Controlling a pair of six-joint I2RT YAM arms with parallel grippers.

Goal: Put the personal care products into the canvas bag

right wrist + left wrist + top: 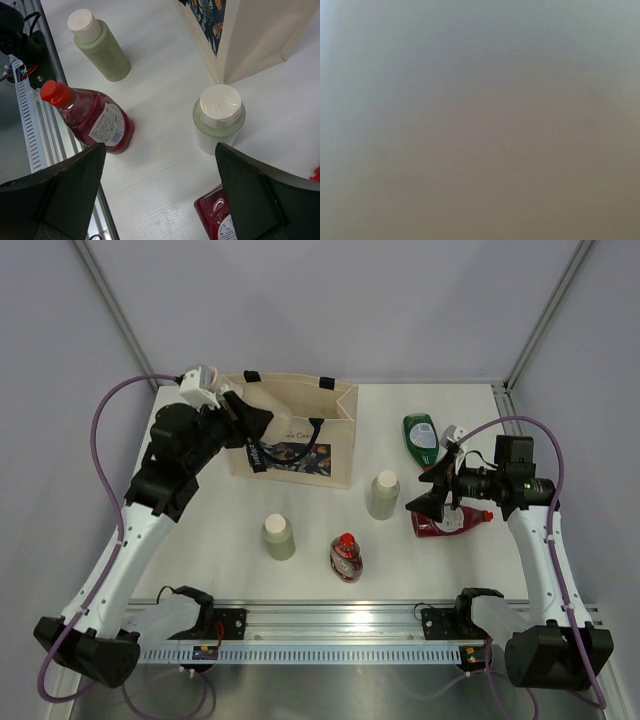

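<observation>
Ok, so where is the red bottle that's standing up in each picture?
Top external: the red bottle stands low in the middle, just ahead of the metal rail.
Left wrist: not in it; this picture is only a grey blur.
Right wrist: it is on the left, next to the rail.
Shared landmark: the canvas bag, upper middle in the top view and top right in the right wrist view.

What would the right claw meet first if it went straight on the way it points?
Probably the pale bottle by the bag, which is framed just ahead of the open right claw, though depth is unclear.
</observation>
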